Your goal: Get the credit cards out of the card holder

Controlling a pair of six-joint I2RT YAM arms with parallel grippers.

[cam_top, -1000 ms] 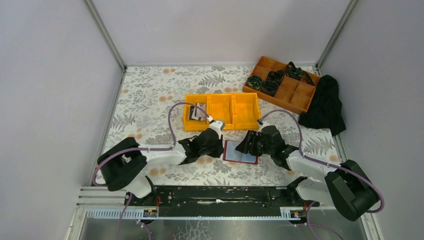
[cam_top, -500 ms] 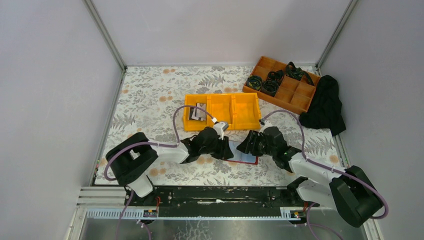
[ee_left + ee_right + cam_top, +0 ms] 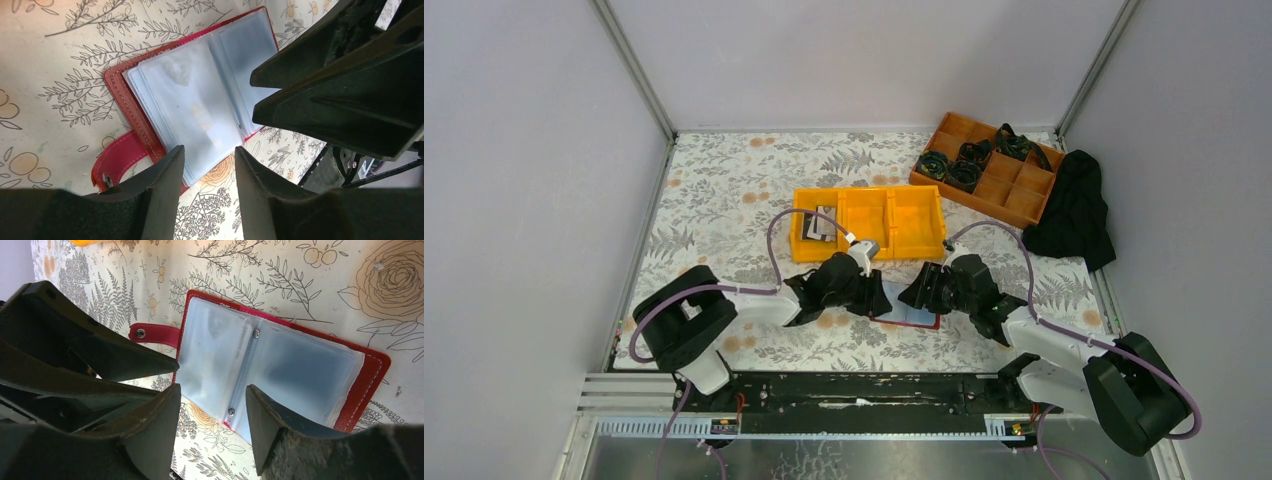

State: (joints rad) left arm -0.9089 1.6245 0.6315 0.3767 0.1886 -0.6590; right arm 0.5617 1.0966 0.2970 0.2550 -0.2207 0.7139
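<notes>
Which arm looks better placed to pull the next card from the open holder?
Left, probably: the left pincer, open, straddles a sleeve edge of the card holder; the right pincer hovers over its spine.

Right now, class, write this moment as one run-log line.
card holder: open flat on table | left gripper: open, over holder | right gripper: open, over holder | credit cards: some in yellow bin, left compartment
</notes>
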